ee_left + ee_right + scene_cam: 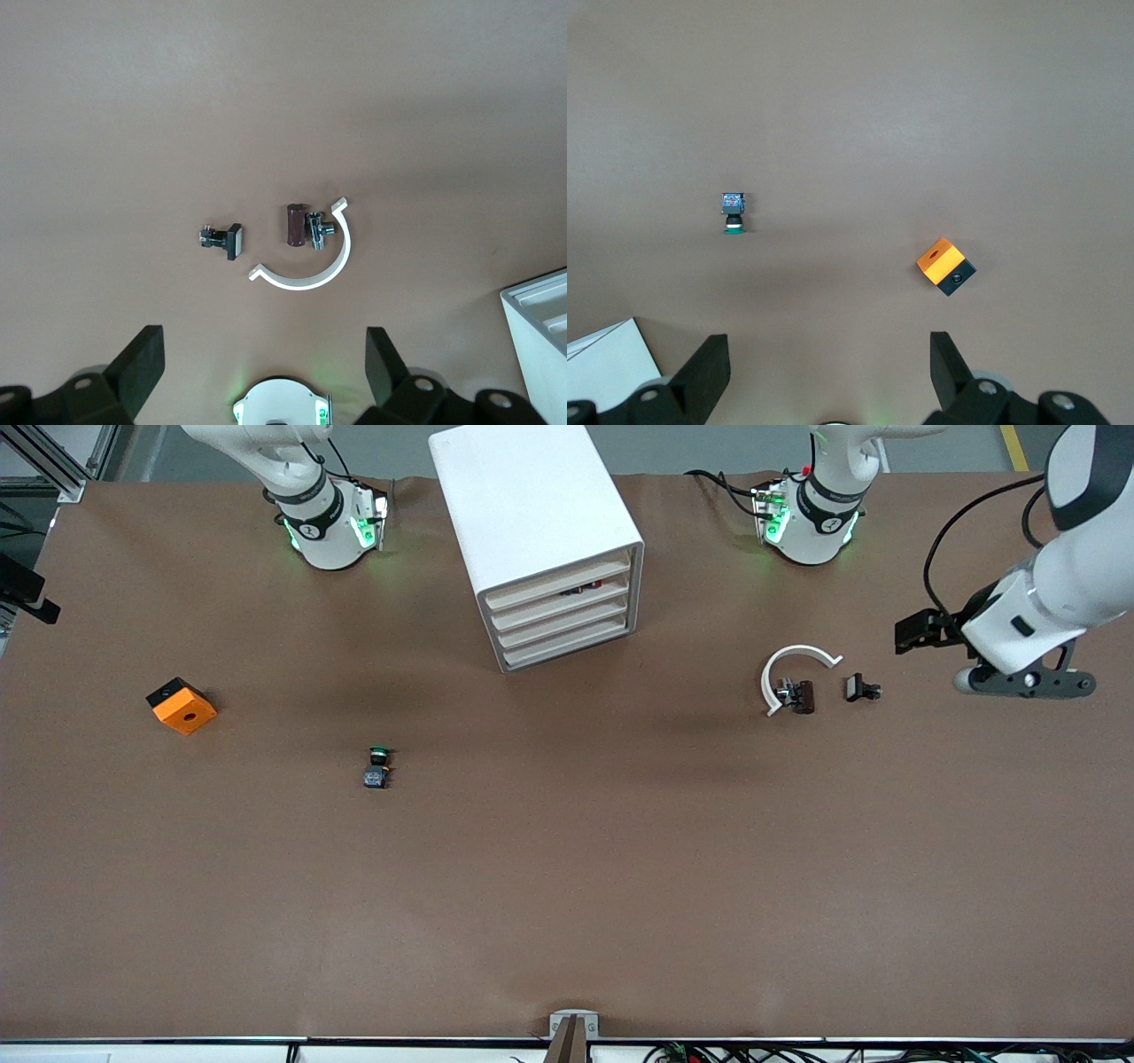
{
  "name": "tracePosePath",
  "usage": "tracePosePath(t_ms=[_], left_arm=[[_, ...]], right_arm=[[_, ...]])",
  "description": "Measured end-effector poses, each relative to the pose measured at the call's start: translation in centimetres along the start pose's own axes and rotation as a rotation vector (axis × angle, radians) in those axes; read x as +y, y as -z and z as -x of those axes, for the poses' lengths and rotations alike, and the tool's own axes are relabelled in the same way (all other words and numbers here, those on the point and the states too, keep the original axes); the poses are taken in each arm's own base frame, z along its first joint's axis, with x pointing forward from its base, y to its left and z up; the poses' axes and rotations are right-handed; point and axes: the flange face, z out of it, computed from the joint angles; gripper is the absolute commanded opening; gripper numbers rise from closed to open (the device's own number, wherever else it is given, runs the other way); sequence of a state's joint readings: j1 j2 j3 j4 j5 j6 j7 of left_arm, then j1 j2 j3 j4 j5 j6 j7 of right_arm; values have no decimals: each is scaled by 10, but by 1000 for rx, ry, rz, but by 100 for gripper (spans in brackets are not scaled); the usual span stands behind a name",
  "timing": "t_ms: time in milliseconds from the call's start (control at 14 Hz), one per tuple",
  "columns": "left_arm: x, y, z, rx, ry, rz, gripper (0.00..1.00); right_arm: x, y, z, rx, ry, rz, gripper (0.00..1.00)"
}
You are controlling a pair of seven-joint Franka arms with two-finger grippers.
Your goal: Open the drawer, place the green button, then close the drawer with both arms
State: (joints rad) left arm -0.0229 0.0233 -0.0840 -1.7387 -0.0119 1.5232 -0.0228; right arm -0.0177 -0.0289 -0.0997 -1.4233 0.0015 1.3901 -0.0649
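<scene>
four flat-fronted white drawers [562,614] are sitting shut in the boxy white cabinet [530,522], so nothing is started yet. i am seeing the left gripper [261,367] hanging with its fingers spread wide and empty over the white curved strip [791,674] and small black parts [861,688]; the right gripper [828,367] is likewise spread wide and empty, high over the bare brown desk [567,886] between the button and the orange cube with a black hole [182,705].

the tiny green-capped, dark-bodied button [378,767] is lying on its side in the open, nearer to the front camera than the cabinet, toward the right arm's end. its long axis is running roughly toward the robots' bases, green cap pointing that way.

my worry is that it is rolling or squirting sideways if the fingers are closing along that axis instead of across the body. another risk is hooking the wrong drawer front, since all four look alike and close-stacked.
</scene>
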Motion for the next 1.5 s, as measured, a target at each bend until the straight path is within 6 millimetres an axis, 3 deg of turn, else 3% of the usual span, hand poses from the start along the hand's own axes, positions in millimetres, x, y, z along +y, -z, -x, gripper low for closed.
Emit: tracePosePath(t_ms=[500, 929, 1286, 1500], left_arm=[[30, -91, -60, -101, -37, 66, 100], [94, -178, -99, -150, 45, 49, 100], [144, -210, -111, -163, 247, 7, 100], [192, -225, -115, -162, 440, -37, 100]], right_arm=[[0, 0, 0, 1, 0, 0, 100], [0, 0, 0, 0, -1, 0, 100], [-2, 0, 0, 2, 3, -4, 100], [-5, 0, -1, 3, 7, -42, 100]])
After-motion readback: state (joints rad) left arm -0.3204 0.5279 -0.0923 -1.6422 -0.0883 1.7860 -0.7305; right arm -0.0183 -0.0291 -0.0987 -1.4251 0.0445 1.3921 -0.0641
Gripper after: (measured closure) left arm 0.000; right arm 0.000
